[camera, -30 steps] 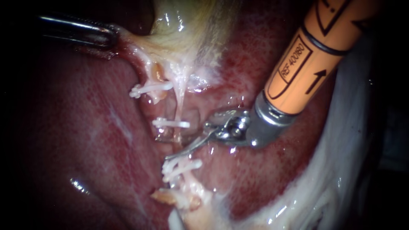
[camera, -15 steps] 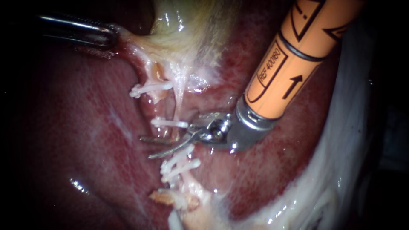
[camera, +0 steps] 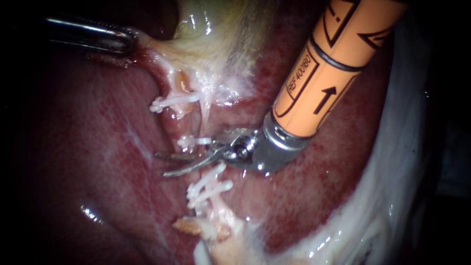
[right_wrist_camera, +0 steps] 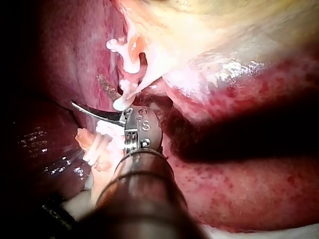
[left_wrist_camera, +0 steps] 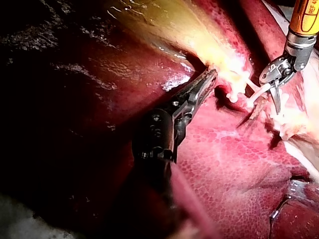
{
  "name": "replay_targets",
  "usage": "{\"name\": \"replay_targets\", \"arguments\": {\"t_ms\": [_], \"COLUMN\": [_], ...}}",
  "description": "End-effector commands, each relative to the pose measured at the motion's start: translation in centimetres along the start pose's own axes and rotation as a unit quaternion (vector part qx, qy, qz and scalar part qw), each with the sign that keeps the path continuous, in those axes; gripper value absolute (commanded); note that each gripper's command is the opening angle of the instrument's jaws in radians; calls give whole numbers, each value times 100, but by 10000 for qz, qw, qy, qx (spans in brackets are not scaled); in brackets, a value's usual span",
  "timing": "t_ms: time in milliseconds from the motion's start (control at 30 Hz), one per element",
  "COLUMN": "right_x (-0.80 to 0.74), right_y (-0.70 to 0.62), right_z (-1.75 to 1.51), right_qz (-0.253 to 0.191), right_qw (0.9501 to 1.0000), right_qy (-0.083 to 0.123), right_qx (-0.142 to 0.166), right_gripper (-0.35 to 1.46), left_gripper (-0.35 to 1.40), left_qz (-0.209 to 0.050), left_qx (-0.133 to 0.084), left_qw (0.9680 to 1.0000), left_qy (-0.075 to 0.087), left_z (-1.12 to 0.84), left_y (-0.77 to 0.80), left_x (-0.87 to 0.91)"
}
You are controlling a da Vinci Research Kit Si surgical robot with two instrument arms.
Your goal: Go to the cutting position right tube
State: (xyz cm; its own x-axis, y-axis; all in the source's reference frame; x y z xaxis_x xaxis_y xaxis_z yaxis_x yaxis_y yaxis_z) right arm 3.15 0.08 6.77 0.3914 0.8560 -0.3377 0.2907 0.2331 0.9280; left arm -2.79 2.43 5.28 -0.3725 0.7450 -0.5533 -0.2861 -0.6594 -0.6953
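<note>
tube (camera: 205, 120): pale and thin, running down from the gallbladder (camera: 216, 34) over the liver (camera: 98, 147); I cannot tell whether it is the right one.
clips (camera: 195, 141): white; one crosses the tube just above the blades, a pair sits just below them, and another lies beside the tube nearer the gallbladder.
right instrument (camera: 161, 165): the end effector is two thin curved blades, jaws apart, with the tube passing between them; whether they touch it is hidden.
orange sleeve (camera: 324, 73): carries black print and an arrow.
left instrument (camera: 128, 44): the end effector is clamped on gallbladder tissue, well apart from the tube; its shaft is lost in the dark.
</note>
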Motion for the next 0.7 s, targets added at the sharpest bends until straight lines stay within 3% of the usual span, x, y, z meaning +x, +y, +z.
{"name": "replay_targets", "arguments": {"t_ms": [33,467,700], "right_x": [1,9,9], "right_y": [-3,-34,-37], "right_z": [-1,-4,-4], "right_qz": [26,104,108], "right_qw": [10000,9995,9994], "right_qy": [22,191,190], "right_qx": [29,244,273], "right_gripper": [138,140,140], "left_gripper": [-35,-35,-35], "left_qz": [2,3,3], "left_qx": [-2,-5,-5], "left_qw": [10000,10000,10000], "left_qy": [0,0,-1], "left_z": [0,-1,-1], "left_y": [0,0,0], "left_x": [0,0,0]}}
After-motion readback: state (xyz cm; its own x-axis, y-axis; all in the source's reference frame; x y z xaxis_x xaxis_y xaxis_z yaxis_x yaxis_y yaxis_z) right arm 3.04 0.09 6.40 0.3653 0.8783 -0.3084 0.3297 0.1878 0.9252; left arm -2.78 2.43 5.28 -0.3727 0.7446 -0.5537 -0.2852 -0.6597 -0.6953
